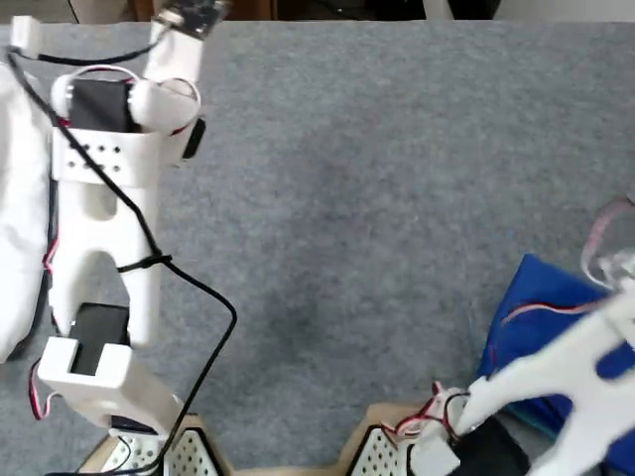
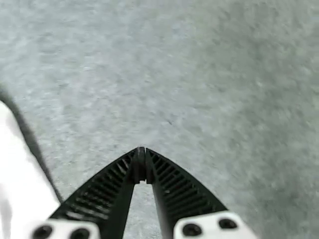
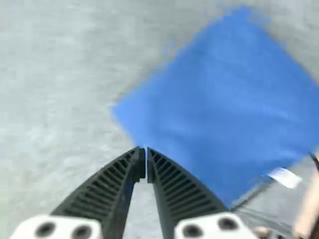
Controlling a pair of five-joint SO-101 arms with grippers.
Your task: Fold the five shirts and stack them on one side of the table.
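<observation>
A folded blue shirt lies flat at the table's right front, partly under my right arm. In the right wrist view my right gripper is shut and holds nothing, its tips just short of a corner of the blue shirt. A white shirt lies rumpled along the table's left edge, beside my left arm. My left gripper is shut on nothing above bare grey table, with the white shirt off to one side of it.
The grey felt-like table top stretches wide between the two arms. A black cable runs down along the left arm to its base. Both arm bases stand at the front edge.
</observation>
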